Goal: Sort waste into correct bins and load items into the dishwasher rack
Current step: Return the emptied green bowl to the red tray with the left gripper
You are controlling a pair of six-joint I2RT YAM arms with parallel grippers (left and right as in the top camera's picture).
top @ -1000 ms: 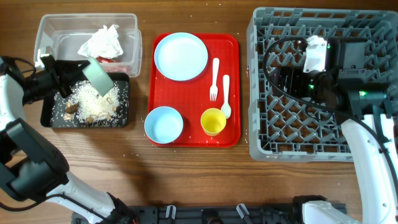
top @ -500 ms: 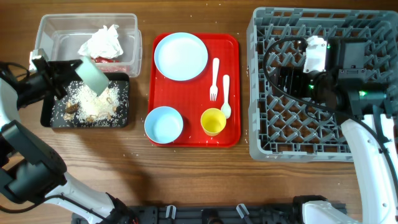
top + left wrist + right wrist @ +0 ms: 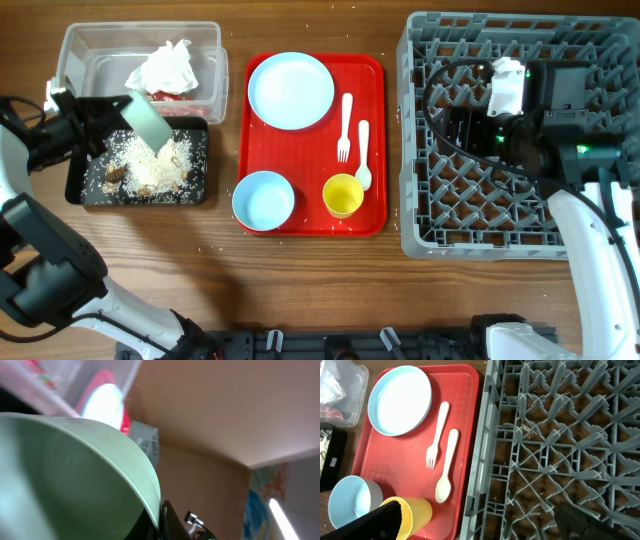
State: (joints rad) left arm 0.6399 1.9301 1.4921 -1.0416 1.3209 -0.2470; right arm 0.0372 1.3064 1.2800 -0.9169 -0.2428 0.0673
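Note:
My left gripper [image 3: 98, 118] is shut on the pale green-white bowl [image 3: 147, 120], held tipped on its side above the black tray [image 3: 197, 178] of pale crumbs and brownish food scraps [image 3: 150, 168]. The bowl's rim [image 3: 125, 455] fills the left wrist view. The clear tub [image 3: 90, 45] holds the white napkin [image 3: 165, 68] and the red-and-white wrapper [image 3: 172, 96]. The blue plate [image 3: 290, 90], blue bowl [image 3: 263, 199], yellow cup [image 3: 343, 195], fork [image 3: 345, 127] and spoon [image 3: 363, 155] lie on the red tray. My right gripper [image 3: 480, 517] is open and empty over the grey rack [image 3: 440, 215].
The red serving tray [image 3: 310, 160] lies between the bins and the rack. A few crumbs are scattered on the wooden table around the black tray. The right arm's cable loops over the rack [image 3: 435, 110].
My left gripper has drawn back a little to the left with the bowl, which stays tipped over the black tray. The right arm has not moved.

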